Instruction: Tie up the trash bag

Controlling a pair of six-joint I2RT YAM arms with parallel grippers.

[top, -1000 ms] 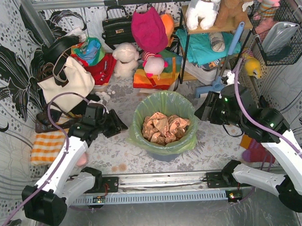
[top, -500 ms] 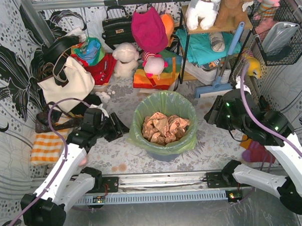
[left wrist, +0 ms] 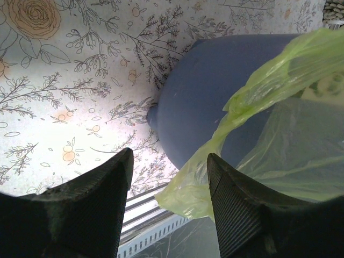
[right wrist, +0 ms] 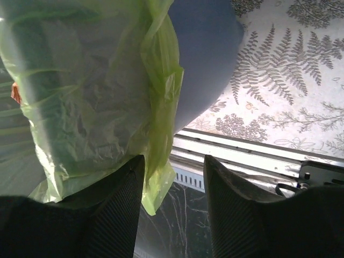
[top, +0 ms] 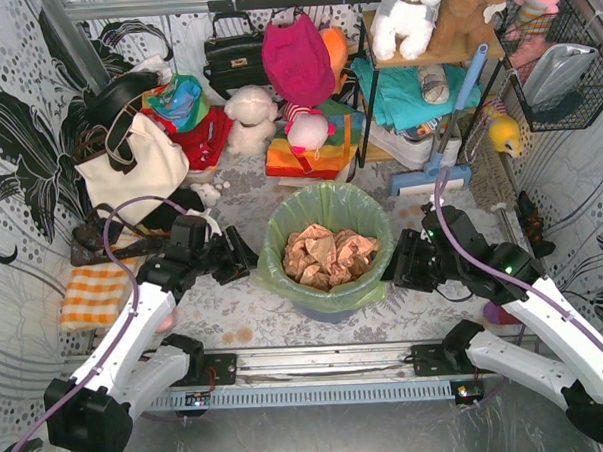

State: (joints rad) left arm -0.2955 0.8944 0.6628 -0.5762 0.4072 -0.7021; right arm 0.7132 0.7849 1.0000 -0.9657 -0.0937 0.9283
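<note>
The trash bag (top: 326, 203) sits at the middle of the counter (top: 225, 311). It lines the blue-grey bin (top: 330, 311), and its green hem is folded outward over the rim, which is what keeps the mouth spread wide. Crumpled brown paper (top: 328, 257) fills only the lower part of the bag, well below the rim.

The left end effector (top: 245, 258) is at the bin's 9 o'clock and the right end effector (top: 391, 267) at about 3 o'clock. They face each other across the bin, a placement that suits taking opposite sides of the hem at once.

Both are released. In the left wrist view the fingers (left wrist: 91, 209) stand apart, and the hanging fold of the bag (left wrist: 185, 191) lies low in the gap against the bin wall (left wrist: 215, 91). It is not pinched. In the right wrist view the hem's drooping edge (right wrist: 161, 161) hangs between the spread fingers (right wrist: 236, 215), also free.

Judging from this, tying has not begun and the hem must first be gripped and lifted off the rim.

Room is tight sideways. A cream tote (top: 134, 171) crowds 10 o'clock, a shelf of toys and cloths (top: 416, 91) stands at 1 o'clock, and the mounting rail (top: 327, 361) runs along 6 o'clock. The open room is straight above the bin.
</note>
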